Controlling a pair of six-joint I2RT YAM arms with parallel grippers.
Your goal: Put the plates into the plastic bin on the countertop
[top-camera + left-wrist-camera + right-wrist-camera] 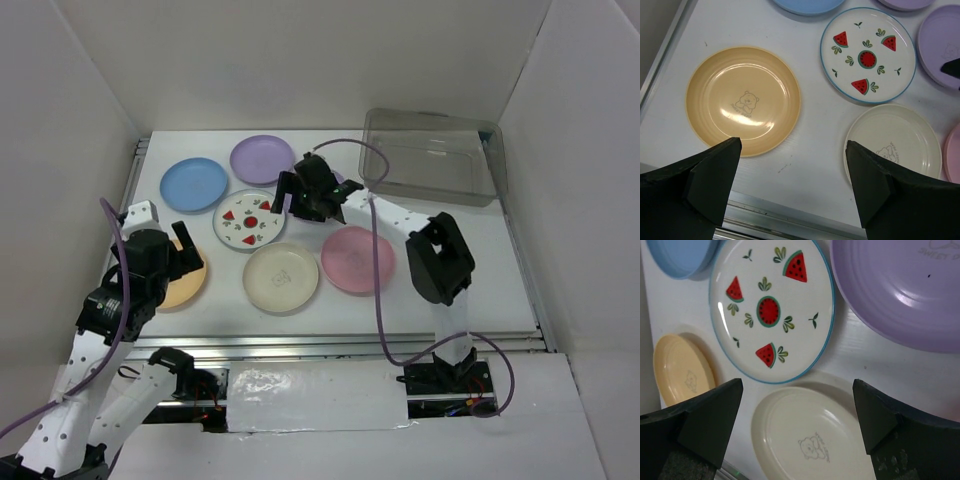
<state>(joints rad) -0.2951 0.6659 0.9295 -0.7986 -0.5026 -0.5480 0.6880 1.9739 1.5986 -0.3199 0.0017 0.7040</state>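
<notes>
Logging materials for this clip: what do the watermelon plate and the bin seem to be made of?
Watermelon plate: probably melamine-type plastic, smooth semi-gloss, given flat printed motifs and thin blue rim; glazed ceramic not excluded. Plastic bin: clear greyish plastic, glossy; the countertop shows through its walls.

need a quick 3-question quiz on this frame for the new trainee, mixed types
1. True or false: the bin already holds a plate.
2. In the top view, which plate lies just left of the pink plate? A) cream plate B) blue C) orange
3. Fill in: the left gripper and right gripper both have jaws ___, holding nothing.
Key: 1 false; 2 A; 3 open.
</notes>
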